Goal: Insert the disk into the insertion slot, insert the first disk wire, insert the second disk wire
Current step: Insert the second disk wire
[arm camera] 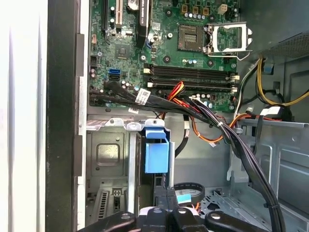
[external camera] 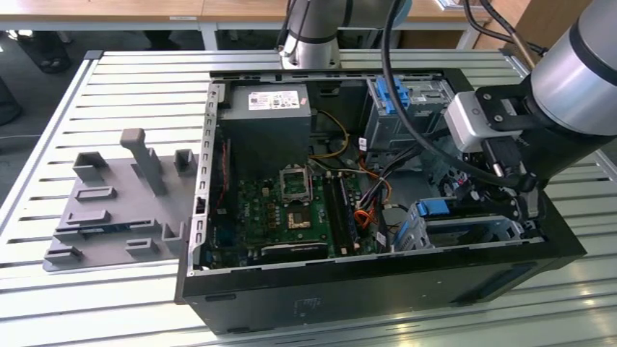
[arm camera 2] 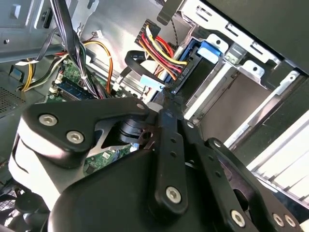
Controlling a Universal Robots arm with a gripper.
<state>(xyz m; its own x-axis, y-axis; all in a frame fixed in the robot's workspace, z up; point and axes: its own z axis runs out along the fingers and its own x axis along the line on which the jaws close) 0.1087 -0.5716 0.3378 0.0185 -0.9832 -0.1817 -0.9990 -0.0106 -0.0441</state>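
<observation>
Exterior view: my gripper [external camera: 501, 195] hangs inside the open black computer case [external camera: 386, 289], at the corner toward the view's right, over the insertion slot [external camera: 472, 228]. The disk [external camera: 434, 207] sits in that grey cage, its blue carrier showing; I cannot tell its long axis. Whether my fingers are spread or pinched, I cannot tell. A green motherboard [external camera: 289, 210] lies flat on the case floor.

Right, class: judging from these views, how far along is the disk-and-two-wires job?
Partly done: the disk sits in the insertion slot, with its blue carrier at the cage mouth. In hand: the gripper is at the cables by the disk's edge, nearest the light-blue plug on a flat black cable. Left: neither that plug nor the red-and-yellow wire bundle can be confirmed seated.
</observation>
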